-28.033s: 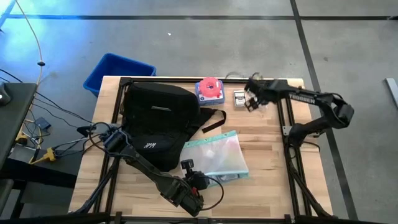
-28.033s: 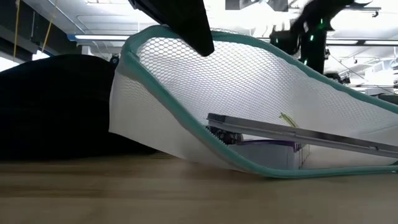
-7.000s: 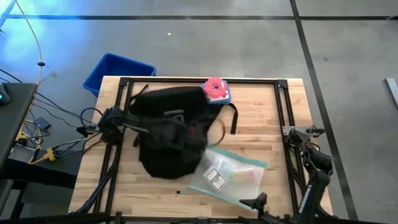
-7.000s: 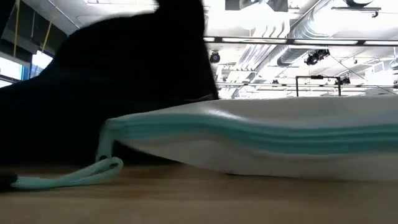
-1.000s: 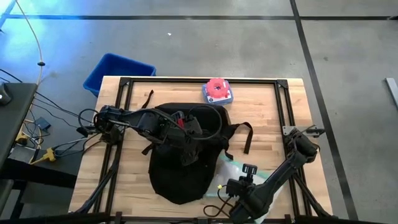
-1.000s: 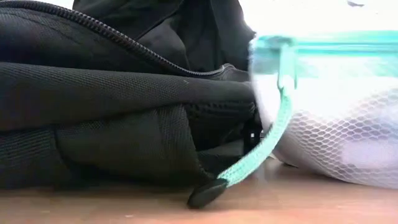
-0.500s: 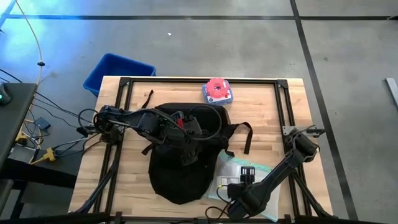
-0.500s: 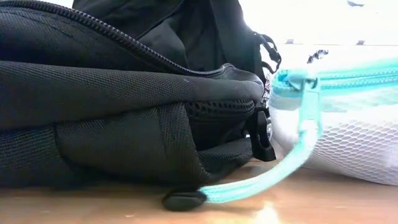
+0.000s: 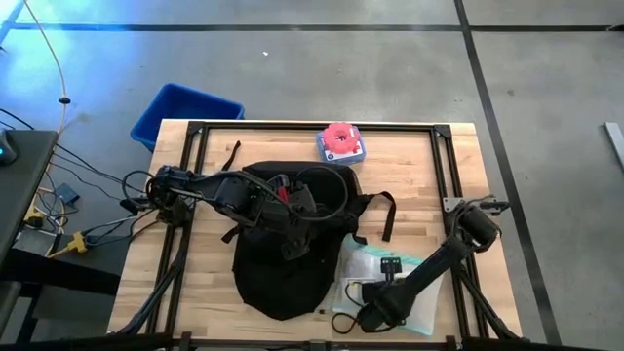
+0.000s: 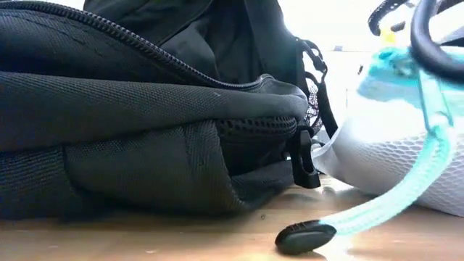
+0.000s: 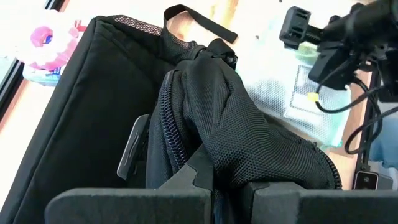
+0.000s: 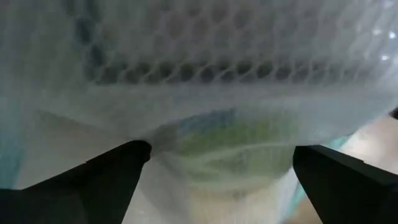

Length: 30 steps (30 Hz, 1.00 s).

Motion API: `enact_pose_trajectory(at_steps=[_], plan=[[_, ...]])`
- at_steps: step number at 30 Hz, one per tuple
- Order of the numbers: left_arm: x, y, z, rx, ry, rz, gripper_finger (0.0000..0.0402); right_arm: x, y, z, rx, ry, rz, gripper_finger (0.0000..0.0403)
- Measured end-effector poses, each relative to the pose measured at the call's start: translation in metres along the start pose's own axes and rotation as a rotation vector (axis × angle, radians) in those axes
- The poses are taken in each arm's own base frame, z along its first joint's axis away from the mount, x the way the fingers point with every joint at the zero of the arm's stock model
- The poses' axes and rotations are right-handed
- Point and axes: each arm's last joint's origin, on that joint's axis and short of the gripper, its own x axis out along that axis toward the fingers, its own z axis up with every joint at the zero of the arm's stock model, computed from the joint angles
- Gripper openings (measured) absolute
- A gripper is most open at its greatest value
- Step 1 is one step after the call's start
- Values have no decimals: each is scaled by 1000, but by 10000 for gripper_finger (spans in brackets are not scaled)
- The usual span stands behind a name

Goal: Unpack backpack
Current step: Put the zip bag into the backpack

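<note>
Backpack [image 9: 283,253]: bench centre, front edge cut off low. Left end effector [image 9: 292,239] clamped on its fabric. Right end effector [image 9: 375,312] wide over mesh pouch [image 9: 390,283], contents blurred.

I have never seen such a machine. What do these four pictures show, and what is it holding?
Two dark robot arms work at a wooden table. One camera looks down from above, one sits at table height, and one rides on each wrist. A black backpack lies in the middle, beside a white mesh pouch with teal trim. A pink toy lies near the far edge, and a blue bin stands beyond the table. The left gripper is shut on the backpack's fabric. The right gripper is open over the pouch.
</note>
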Motion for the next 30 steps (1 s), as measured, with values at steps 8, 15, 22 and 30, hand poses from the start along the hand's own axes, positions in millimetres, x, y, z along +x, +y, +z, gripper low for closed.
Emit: enact_pose_trajectory(at_steps=[8, 15, 22, 30], plan=[[1, 1, 1, -12, -1, 1, 1, 18, -2, -1, 23, -25, 29, 225], [1, 0, 4, -50, -30, -8, 1, -15, 8, -2, 31, -9, -75, 227], [2, 1, 12, -90, -105, -10, 1, -112, 34, -21, -13, -228, 70, 227], [5, 7, 27, -155, -171, -74, 1, -164, 13, 17, 5, -582, 149, 227]])
